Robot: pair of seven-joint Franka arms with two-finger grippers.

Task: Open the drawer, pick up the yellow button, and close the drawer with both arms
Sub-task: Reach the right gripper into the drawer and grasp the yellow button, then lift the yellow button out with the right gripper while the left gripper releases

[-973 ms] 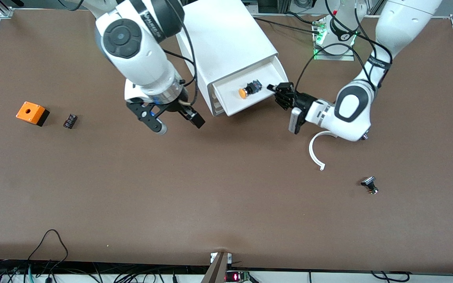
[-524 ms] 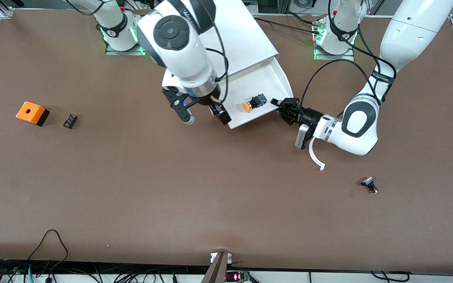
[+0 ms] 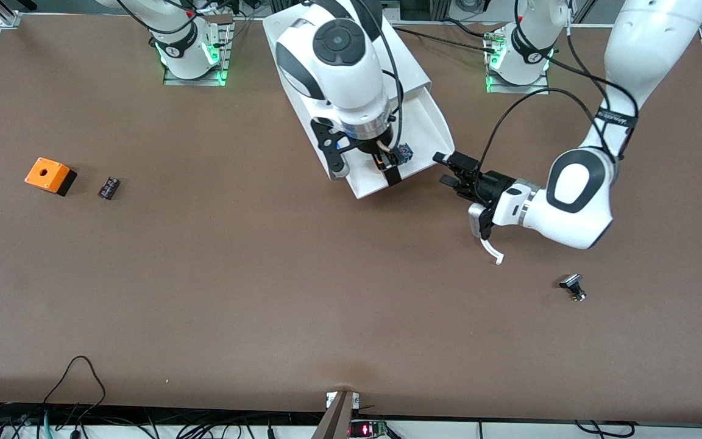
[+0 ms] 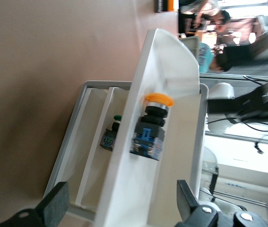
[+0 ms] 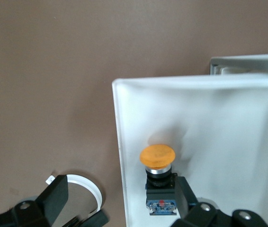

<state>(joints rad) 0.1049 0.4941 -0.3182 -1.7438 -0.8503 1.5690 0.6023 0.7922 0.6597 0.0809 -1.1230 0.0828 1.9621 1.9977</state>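
Writing: none can be read on the arms
Drawer [image 3: 427, 131]: pulled out of the cabinet [image 3: 302, 42]
Button [image 5: 158, 176]: lying in the drawer
Right gripper [image 3: 365, 166]: brought over the button since a second ago; fingers spread
Left gripper [image 3: 450, 171]: drawn back beside the drawer; released
Surface: brown table [image 3: 265, 292]

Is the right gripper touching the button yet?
Apart. The right wrist view shows the right gripper open, fingers wide of the button in the drawer.
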